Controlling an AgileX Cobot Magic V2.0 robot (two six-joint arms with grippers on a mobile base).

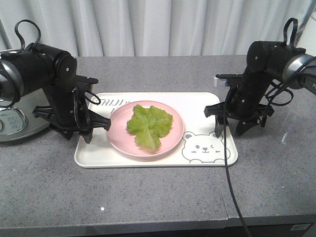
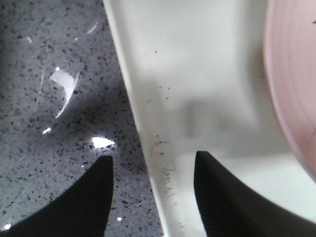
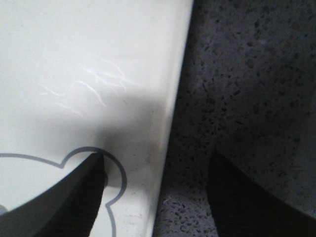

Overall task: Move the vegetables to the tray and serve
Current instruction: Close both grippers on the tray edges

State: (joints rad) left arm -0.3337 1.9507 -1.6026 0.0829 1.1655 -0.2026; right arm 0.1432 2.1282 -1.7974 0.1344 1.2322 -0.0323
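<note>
At both short ends of the tray, item by item.

- **Left tool** [image 2: 152, 159]: fingers spread, gripping nothing. One tip is over the counter [image 2: 54, 123], the other over the tray [image 2: 197, 74], with the rim between them.
- **Right tool** [image 3: 158, 160]: likewise spread and empty, astride the opposite rim, its inner tip by the ear of the bear drawing [image 1: 201, 147]. Whether any tip touches a rim cannot be told.
- **Pink plate** [image 1: 117, 136]: round, seated on the tray left of centre, close to the left tool.
- **Lettuce leaf** [image 1: 149, 124]: one piece, lying flat in the plate, wholly within its edge.
- **Silvery appliance** [image 1: 14, 116]: on the counter beyond the left arm, apart from the tray.
- **Step judged in hand:** pinching both rims to lift and serve.
- **Handling note:** close both tools together at equal depth, then raise evenly and keep the tray level. The plate sits loose and off-centre, and would likely slide toward a lowered end.
</note>
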